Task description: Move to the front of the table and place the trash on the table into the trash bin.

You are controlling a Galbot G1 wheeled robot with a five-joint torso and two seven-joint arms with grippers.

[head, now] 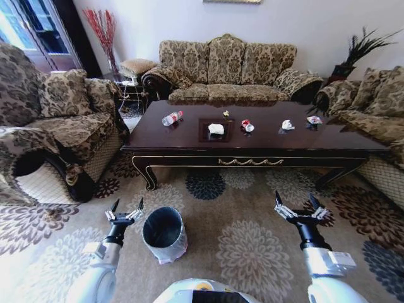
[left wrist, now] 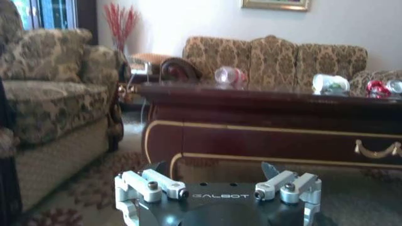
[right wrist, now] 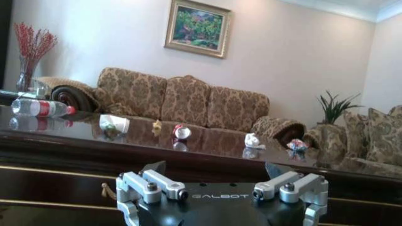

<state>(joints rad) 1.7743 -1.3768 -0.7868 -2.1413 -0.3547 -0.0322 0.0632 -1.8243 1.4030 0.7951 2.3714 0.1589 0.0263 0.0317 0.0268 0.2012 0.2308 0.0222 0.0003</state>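
Both the left gripper (head: 124, 211) and right gripper (head: 301, 208) hover open before the table (head: 189, 142). At eleven o'clock lies the bottle (head: 172, 118): probably light, slippery, best grasped mid-body.

We get daylight from the window (head: 28, 28) at upper left — it blows out white there and in the left wrist view. The head view is bright and evenly lit, with strong fisheye bending at the edges. The glossy table (head: 189, 140) throws glare and mirror reflections of the trash. The left wrist view is soft — the bottle (left wrist: 230, 75) is smeared, probably motion blur rather than out of focus. The right wrist view is sharper, with warm, dimmer light and a dark table front.
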